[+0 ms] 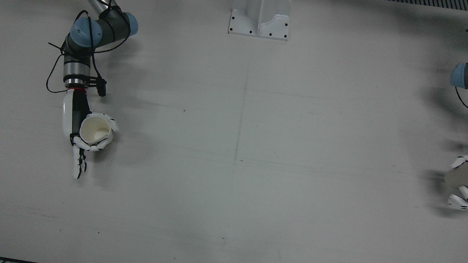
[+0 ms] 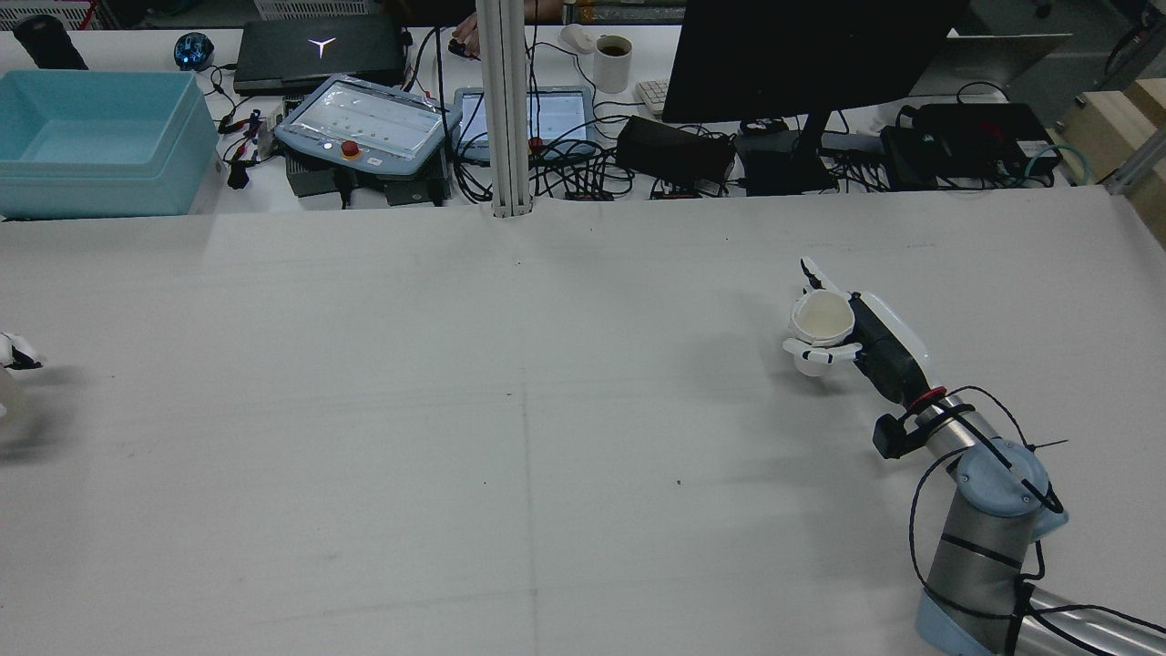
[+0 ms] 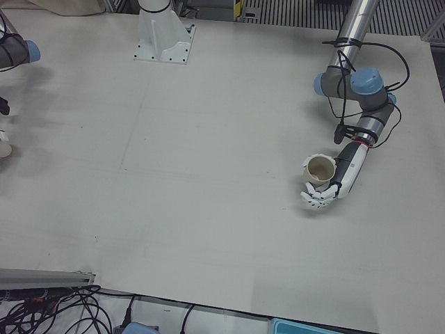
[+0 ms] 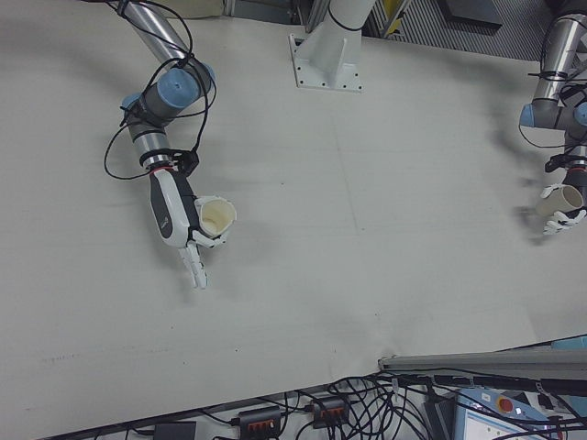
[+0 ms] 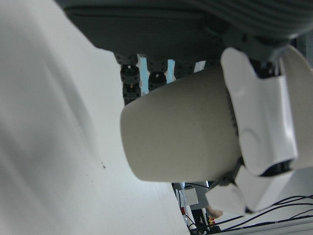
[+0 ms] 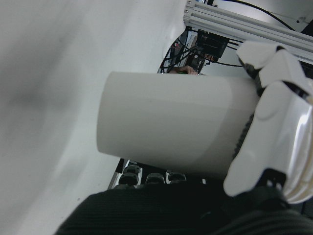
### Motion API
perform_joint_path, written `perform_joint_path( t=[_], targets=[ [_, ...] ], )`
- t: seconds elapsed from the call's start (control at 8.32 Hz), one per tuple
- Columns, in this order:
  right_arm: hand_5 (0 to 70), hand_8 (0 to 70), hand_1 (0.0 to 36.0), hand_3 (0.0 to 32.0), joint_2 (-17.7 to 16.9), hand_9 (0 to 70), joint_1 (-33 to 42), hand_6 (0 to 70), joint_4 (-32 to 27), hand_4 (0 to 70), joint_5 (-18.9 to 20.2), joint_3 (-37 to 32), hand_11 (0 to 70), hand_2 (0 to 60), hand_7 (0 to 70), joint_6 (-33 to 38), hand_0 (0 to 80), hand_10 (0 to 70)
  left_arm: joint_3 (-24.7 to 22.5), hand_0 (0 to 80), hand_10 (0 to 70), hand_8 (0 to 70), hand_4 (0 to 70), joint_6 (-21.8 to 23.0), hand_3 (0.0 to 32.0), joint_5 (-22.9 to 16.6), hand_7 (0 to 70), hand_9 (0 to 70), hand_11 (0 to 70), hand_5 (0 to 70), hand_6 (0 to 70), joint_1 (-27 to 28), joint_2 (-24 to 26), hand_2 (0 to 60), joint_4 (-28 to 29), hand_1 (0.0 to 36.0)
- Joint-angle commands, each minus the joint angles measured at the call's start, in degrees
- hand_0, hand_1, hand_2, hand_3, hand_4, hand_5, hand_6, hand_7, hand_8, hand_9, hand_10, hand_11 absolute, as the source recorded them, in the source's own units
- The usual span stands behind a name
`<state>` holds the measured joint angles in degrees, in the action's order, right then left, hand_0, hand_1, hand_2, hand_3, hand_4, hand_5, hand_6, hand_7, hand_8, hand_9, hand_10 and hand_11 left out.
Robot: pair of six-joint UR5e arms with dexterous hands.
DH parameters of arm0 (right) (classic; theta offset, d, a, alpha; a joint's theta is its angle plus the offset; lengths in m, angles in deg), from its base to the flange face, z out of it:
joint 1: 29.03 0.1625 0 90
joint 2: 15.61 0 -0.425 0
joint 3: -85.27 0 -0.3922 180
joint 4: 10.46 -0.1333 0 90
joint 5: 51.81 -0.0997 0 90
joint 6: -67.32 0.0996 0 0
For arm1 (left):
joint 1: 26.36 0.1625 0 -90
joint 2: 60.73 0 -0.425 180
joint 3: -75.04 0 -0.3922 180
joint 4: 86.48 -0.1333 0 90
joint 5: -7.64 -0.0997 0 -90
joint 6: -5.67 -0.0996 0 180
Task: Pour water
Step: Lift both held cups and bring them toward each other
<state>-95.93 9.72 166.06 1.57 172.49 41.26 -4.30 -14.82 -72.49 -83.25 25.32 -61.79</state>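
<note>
White cup at the far left of the front view, upright with its mouth up, near the left edge of the table. Clamped in the right hand, with fingers curled round the wall from both sides just below the rim, and two fingers stretched straight out, away from the arm. Pale inside; cannot tell whether any water is in it, nor whether the base touches the tabletop. Further right, at the top middle, a white pedestal bolted down, with the middle of the table bare in front of it. At the far right edge, cut off by the frame and blurred there, the left hand, better seen from the left-front camera: fingers closed round a tan cup, also upright, mouth up, thumb side pressed on the near wall in the hand's own camera. Well apart from the white cup, at opposite ends of the table.
</note>
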Motion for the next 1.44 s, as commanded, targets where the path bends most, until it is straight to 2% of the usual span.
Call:
perform_joint_path(
  t=[0.0, 0.12, 0.24, 0.36, 0.48, 0.6, 0.72, 0.84, 1.08, 1.32],
  targets=[
    [57.8, 0.0, 21.7, 0.0, 0.17, 0.0, 5.09, 3.0, 0.49, 57.8, 0.06, 7.51, 6.4, 30.0, 4.5, -0.75, 53.1, 3.7, -4.93, 54.7, 17.4, 26.2, 43.2, -0.51, 0.0, -0.64, 41.0, 36.3, 27.4, 70.0, 35.6, 0.46, 3.66, 60.0, -3.75, 36.0],
    [60.7, 0.0, 23.0, 0.0, 1.04, 0.0, 6.32, 4.2, 0.58, 58.4, 0.15, 8.31, 6.9, 30.8, 6.6, -1.63, 54.4, 3.9, -6.25, 54.8, 17.4, 26.4, 45.7, -0.77, 0.0, -1.86, 42.6, 36.6, 27.4, 70.0, 36.5, 2.81, 6.90, 60.0, -6.12, 36.0],
    [64.1, 0.0, 24.2, 0.0, 2.00, 0.3, 6.77, 5.2, 0.58, 55.5, 0.15, 8.32, 7.4, 31.2, 8.5, -2.77, 55.5, 4.2, -9.57, 54.6, 17.9, 27.0, 46.7, -1.73, 0.0, -1.87, 43.5, 37.4, 28.1, 70.0, 37.3, 6.23, 9.46, 60.0, -9.63, 36.0],
    [66.5, 0.1, 24.9, 0.0, 2.88, 0.3, 7.12, 5.5, 0.58, 49.9, 0.15, 8.40, 7.3, 30.8, 8.9, -3.65, 56.0, 4.0, -10.82, 54.6, 17.8, 27.5, 48.2, -1.66, 0.0, -1.70, 43.6, 37.9, 27.9, 70.0, 38.0, 9.22, 12.62, 60.0, -11.66, 36.0],
    [69.5, 0.1, 25.6, 0.0, 4.11, 0.4, 7.65, 5.7, 0.58, 39.8, 0.15, 8.58, 7.2, 30.5, 9.1, -4.18, 56.0, 3.8, -11.53, 53.6, 17.6, 27.4, 47.7, -1.74, 0.0, -1.69, 42.6, 37.6, 27.6, 70.0, 37.7, 11.34, 17.26, 60.0, -14.99, 36.0],
    [70.0, 0.1, 26.3, 0.0, 5.17, 0.5, 7.74, 5.8, 1.27, 37.3, 0.50, 10.58, 7.3, 30.0, 9.6, -7.14, 56.8, 3.8, -12.06, 53.7, 17.6, 27.5, 48.0, -1.92, 0.0, -1.61, 42.5, 37.7, 27.5, 70.0, 37.9, 14.49, 22.70, 60.0, -19.55, 36.0],
    [70.0, 0.1, 27.1, 0.0, 5.70, 0.7, 7.74, 5.9, 4.59, 35.5, 0.59, 15.30, 7.4, 30.0, 10.7, -12.22, 57.5, 3.8, -11.98, 53.7, 17.4, 27.4, 48.3, -1.92, 0.0, -1.43, 42.9, 37.6, 27.3, 70.0, 38.2, 17.14, 26.15, 60.0, -21.86, 36.0],
    [70.0, 0.3, 27.9, 0.0, 6.57, 0.9, 7.65, 6.5, 5.40, 32.6, 0.59, 17.44, 9.7, 30.0, 11.8, -15.66, 58.6, 5.2, -11.98, 53.4, 17.4, 27.1, 47.5, -2.88, 0.0, -1.43, 42.4, 37.3, 27.3, 70.0, 37.6, 18.64, 30.01, 60.0, -23.71, 36.0],
    [70.0, 0.3, 27.0, 0.0, 8.07, 0.9, 5.65, 6.8, 5.50, 31.8, 0.50, 17.54, 11.0, 29.6, 11.5, -16.57, 57.3, 6.2, -11.45, 53.7, 17.5, 27.4, 47.4, -4.55, 0.0, -1.34, 42.5, 37.5, 27.4, 70.0, 37.9, 23.37, 35.91, 60.0, -26.52, 36.0],
    [70.0, 0.3, 27.4, 0.0, 11.49, 1.0, 2.13, 6.9, 5.50, 30.4, 0.50, 18.24, 11.0, 28.9, 12.0, -23.84, 57.8, 6.1, -11.36, 54.2, 17.6, 27.6, 47.4, -8.23, 0.0, -1.34, 42.4, 37.9, 27.7, 70.0, 38.1, 27.95, 40.49, 60.0, -28.20, 36.0]
  ],
)
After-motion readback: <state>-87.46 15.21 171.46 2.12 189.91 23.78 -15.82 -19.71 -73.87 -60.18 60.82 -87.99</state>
